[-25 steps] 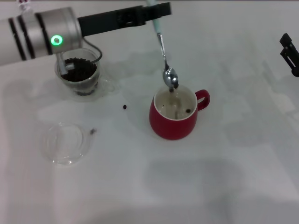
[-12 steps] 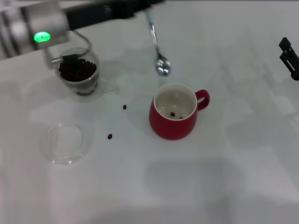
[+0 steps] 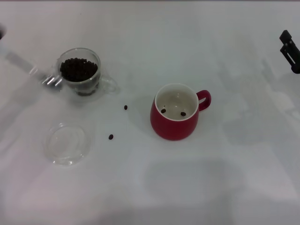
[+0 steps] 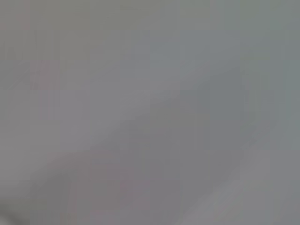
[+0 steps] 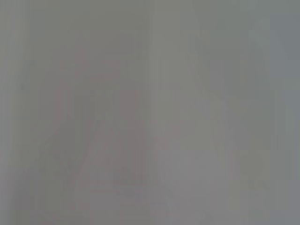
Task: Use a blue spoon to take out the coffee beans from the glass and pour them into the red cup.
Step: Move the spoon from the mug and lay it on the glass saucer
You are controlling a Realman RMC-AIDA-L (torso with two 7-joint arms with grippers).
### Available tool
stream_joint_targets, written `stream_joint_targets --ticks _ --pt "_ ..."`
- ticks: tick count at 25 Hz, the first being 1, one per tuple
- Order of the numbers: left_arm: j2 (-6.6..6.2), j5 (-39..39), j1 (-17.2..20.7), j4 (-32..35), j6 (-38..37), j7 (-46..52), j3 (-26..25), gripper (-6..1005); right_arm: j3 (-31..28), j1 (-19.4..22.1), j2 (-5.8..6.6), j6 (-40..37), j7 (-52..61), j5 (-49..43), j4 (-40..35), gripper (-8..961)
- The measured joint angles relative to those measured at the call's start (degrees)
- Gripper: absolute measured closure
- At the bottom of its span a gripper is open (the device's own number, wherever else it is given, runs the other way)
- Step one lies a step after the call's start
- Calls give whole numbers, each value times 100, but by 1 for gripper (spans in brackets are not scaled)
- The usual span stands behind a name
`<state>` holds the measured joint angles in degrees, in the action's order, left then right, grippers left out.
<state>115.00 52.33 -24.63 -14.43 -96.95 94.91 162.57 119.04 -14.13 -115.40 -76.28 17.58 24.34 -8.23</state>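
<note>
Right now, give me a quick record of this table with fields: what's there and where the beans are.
glass: back left, holds most of the coffee beans
red cup: centre, handle toward the robot's right, two beans inside
spilled beans: two loose on the table between glass and red cup
clear dish: in front of the glass
blue spoon: blurred streak at the glass's left rim
right gripper: parked at the right edge

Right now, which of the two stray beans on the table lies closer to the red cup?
The upper stray bean, between the glass and the red cup; the other bean lies lower, nearer the shallow dish.
</note>
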Motion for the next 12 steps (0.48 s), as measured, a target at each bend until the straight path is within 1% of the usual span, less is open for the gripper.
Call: stream_joint_targets --ticks 3,5,8,12 --pt "6 118 667 -2 23 44 -32 866 -10 -23 1 0 -6 7 -3 239" --pt "26 138 933 -4 76 27 -37 866 -41 -46 5 0 -16 7 -4 239" --pt "68 112 1077 -18 276 7 -12 867 -62 -58 6 14 -21 9 -4 239" --pt "114 -85 1015 -34 553 -15 17 858 -64 -91 8 62 -30 9 -3 240"
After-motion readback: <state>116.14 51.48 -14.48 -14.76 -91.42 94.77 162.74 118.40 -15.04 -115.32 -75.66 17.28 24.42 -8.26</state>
